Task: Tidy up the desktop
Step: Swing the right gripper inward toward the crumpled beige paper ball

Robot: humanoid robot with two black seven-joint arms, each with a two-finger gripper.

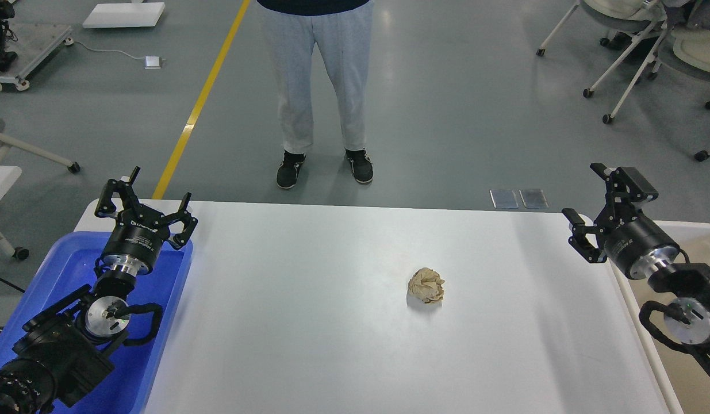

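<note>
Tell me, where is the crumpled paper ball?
In the head view, the paper ball sits on the white desktop, slightly right of centre, nearer the right gripper.

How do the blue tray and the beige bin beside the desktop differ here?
The blue tray sits at the left edge of the desktop; the beige bin sits at its right edge. The tray is bright blue, the bin pale. The left gripper hangs over the tray, the right gripper near the bin. Both grippers are open.
</note>
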